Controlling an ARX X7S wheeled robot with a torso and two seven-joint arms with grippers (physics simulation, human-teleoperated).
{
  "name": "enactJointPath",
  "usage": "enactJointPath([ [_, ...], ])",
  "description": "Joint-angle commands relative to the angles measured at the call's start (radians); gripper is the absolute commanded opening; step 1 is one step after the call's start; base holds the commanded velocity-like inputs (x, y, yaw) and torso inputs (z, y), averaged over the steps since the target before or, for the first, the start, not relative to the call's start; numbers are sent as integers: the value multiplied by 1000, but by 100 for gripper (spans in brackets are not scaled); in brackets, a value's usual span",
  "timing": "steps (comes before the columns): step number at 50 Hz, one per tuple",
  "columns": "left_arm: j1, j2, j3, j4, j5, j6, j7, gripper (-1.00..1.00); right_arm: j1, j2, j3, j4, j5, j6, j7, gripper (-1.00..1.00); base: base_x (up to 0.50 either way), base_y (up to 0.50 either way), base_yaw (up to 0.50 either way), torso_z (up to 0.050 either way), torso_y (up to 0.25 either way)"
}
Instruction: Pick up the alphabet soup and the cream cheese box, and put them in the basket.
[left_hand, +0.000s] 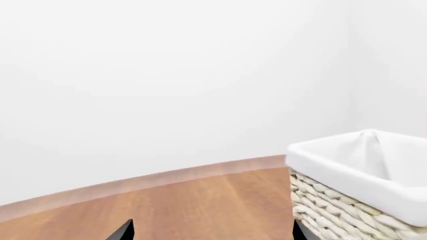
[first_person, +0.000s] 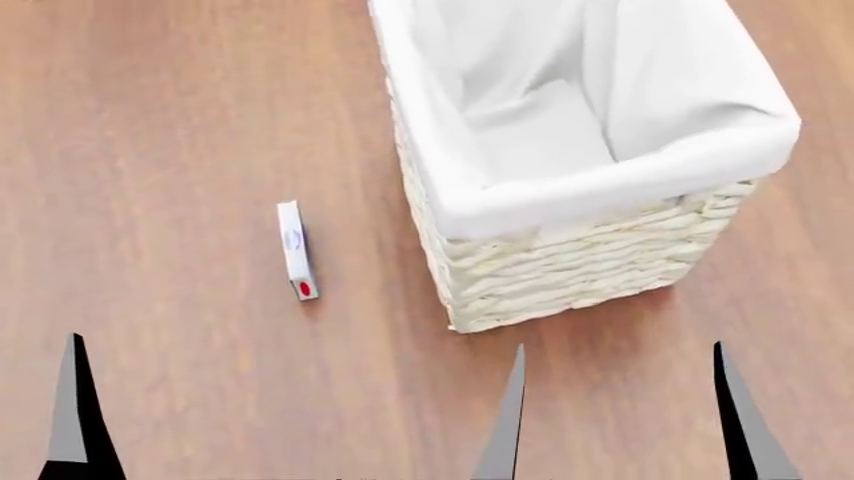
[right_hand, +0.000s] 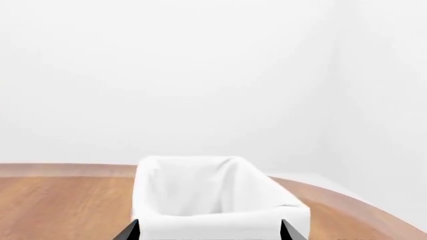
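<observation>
The cream cheese box (first_person: 296, 250), a thin white box with a red spot at its near end, lies on the wood floor left of the basket (first_person: 561, 265). The cream-white wicker basket has a white liner and nothing shows inside it. The alphabet soup is out of view. My right gripper (first_person: 623, 420) is open, short of the basket's near wall, and it looks over the basket's rim (right_hand: 220, 220). My left gripper (left_hand: 212, 231) is open above bare floor, with the basket (left_hand: 347, 215) off to one side. In the head view only one left fingertip (first_person: 74, 410) shows, nearer than the box.
Wood floor (first_person: 174, 120) lies all round the basket. A pale wall (left_hand: 167, 75) with a low skirting board stands beyond it.
</observation>
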Motion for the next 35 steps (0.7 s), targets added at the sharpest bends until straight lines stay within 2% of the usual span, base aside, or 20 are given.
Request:
enactJointPath([
  [1, -1, -2, 5, -1, 2, -2, -4, 100, -4, 4, -2, 10, 5, -16, 4, 100, 0, 0, -195, 0, 0],
  [35, -11, -8, 12, -12, -9, 1, -11, 100, 5, 17, -6, 10, 28, -9, 9, 100, 0, 0, -194, 0, 0],
])
